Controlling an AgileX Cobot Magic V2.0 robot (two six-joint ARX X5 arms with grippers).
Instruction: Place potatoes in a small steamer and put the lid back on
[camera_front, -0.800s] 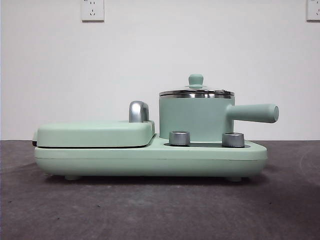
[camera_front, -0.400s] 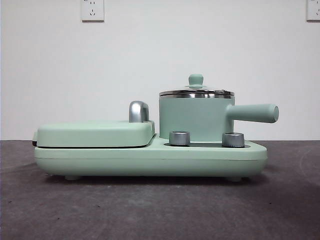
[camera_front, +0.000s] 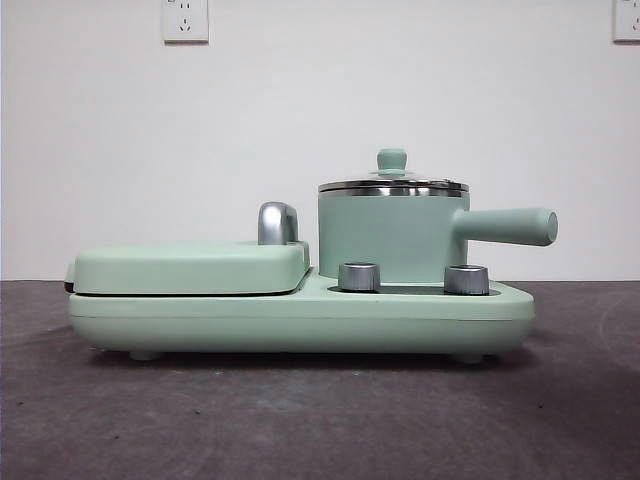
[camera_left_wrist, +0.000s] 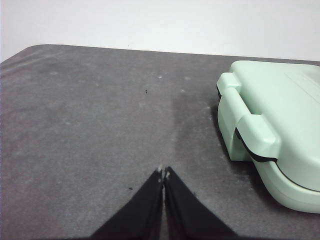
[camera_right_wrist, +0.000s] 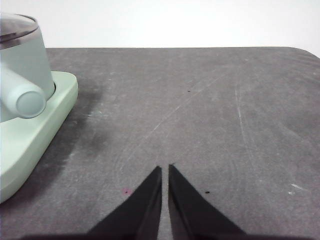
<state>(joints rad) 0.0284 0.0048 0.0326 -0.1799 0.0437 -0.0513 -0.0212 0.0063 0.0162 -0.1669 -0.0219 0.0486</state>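
Observation:
The small steamer (camera_front: 390, 238), a mint-green pot with a steel rim and a stubby side handle (camera_front: 508, 226), stands on the right half of a mint-green cooker base (camera_front: 300, 318). The lid (camera_front: 392, 181) sits on it, knob up. The potatoes are out of view. My left gripper (camera_left_wrist: 163, 173) is shut and empty over bare table beside the griddle end of the base. Off the handle end, my right gripper (camera_right_wrist: 165, 170) is shut and holds nothing, with the steamer (camera_right_wrist: 22, 70) at that view's edge. No arm shows in the front view.
A flat mint-green griddle cover (camera_front: 190, 266) with a chrome handle (camera_front: 278, 222) lies closed on the base's left half. Two steel knobs (camera_front: 359, 276) face the front. The dark grey table (camera_front: 320, 420) stretches around the cooker, and a white wall stands behind.

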